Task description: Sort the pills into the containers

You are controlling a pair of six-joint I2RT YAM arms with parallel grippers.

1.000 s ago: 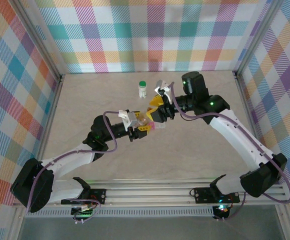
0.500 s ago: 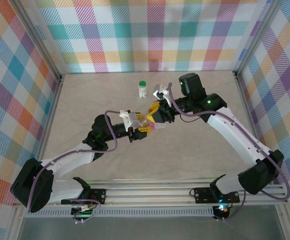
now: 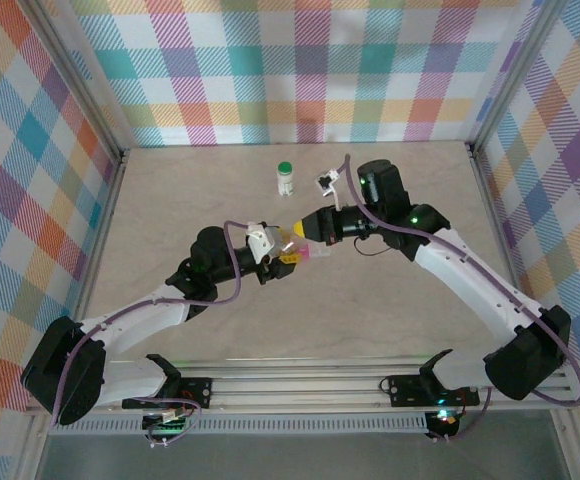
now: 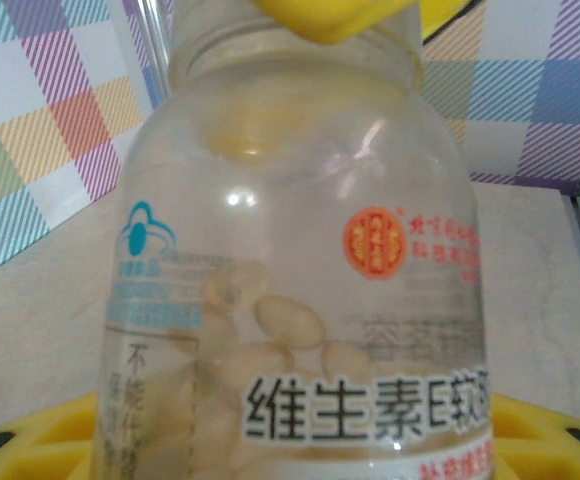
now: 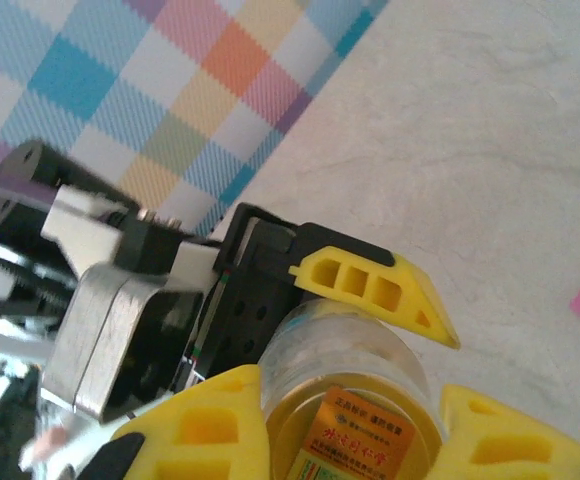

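Near the middle of the worktop, the left gripper was clamped around the body of a clear pill bottle with pale capsules inside. At the far edge stood a small white bottle with a green cap. The right gripper had its yellow fingers pressed against either side of the clear pill bottle's neck end. The pink containers lay just beneath both grippers, partly hidden.

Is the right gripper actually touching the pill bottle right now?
Touching. The right wrist view shows the right gripper closed on the pill bottle, its yellow fingers flush against both sides of the gold top, no gap.
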